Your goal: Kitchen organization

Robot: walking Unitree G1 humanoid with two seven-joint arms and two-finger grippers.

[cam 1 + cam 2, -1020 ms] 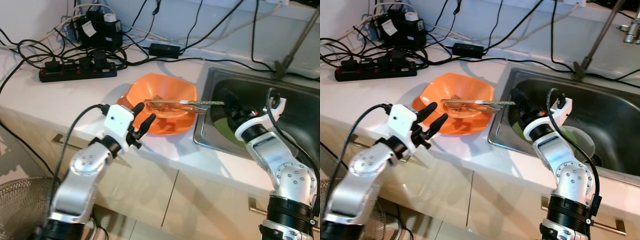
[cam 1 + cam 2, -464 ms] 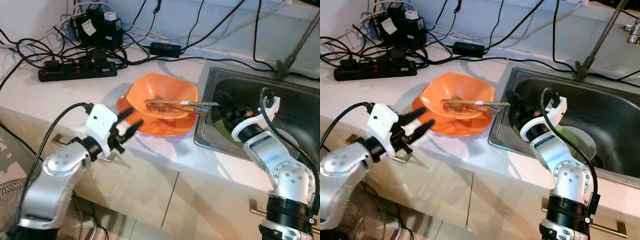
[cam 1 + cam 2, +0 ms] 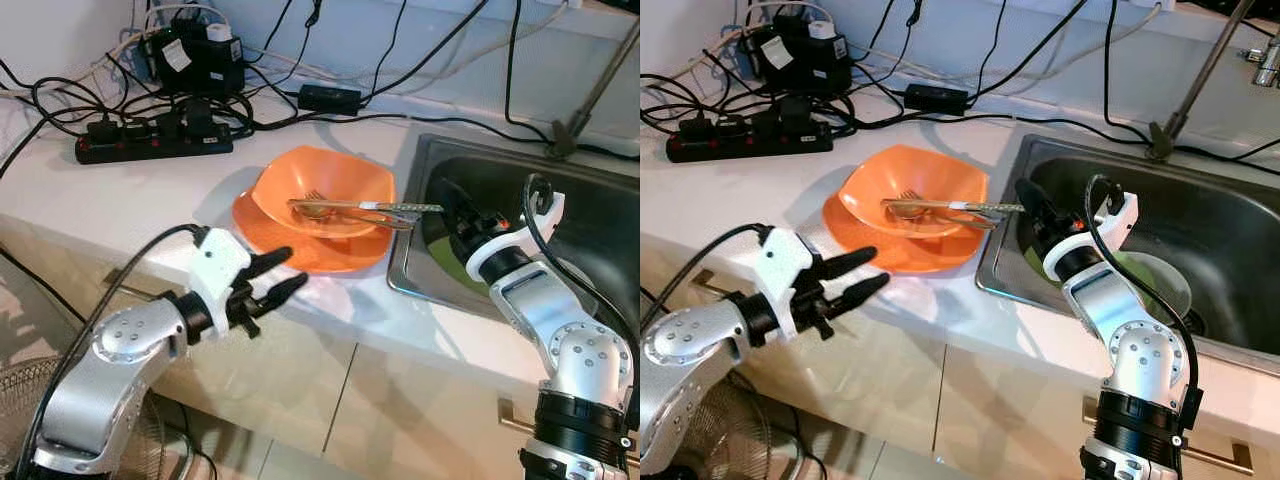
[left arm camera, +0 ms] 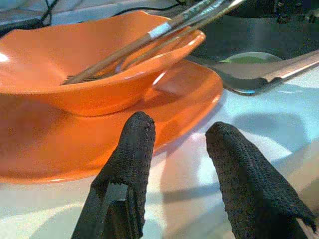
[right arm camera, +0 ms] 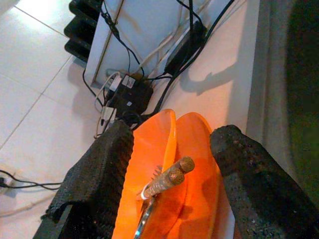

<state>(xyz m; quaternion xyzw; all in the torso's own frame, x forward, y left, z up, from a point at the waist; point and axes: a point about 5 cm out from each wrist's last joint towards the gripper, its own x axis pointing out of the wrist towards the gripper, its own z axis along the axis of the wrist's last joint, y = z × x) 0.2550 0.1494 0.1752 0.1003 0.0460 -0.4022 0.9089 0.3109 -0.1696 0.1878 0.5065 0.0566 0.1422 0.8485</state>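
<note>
**Chopsticks point straight at the right gripper**

Chopsticks (image 3: 395, 208) lie across the orange bowl (image 3: 322, 186), which sits on an orange plate (image 3: 300, 250) on the white counter (image 3: 120, 195), just beside the sink (image 3: 560, 200). A fork (image 3: 322, 208) rests under them in the bowl. The chopsticks' long axis runs sideways across the counter, from the bowl's middle out over its rim toward the sink, and their free ends stick out past the plate's rim on that side.

The right gripper (image 3: 455, 205) sits at the sink's near corner, fingers spread, aimed back along that same axis; in the right wrist view the chopstick tips (image 5: 177, 172) stand between its two black fingers (image 5: 97, 184), close in. The left gripper (image 3: 275, 280), also spread, hovers over the counter's front edge just short of the plate's near rim, with the chopsticks lying crosswise beyond it and higher up.

On this layout the right arm is likely the better placed: a short push forward would bring the chopstick ends between its fingers, while the left would have to reach over plate and bowl.
</note>
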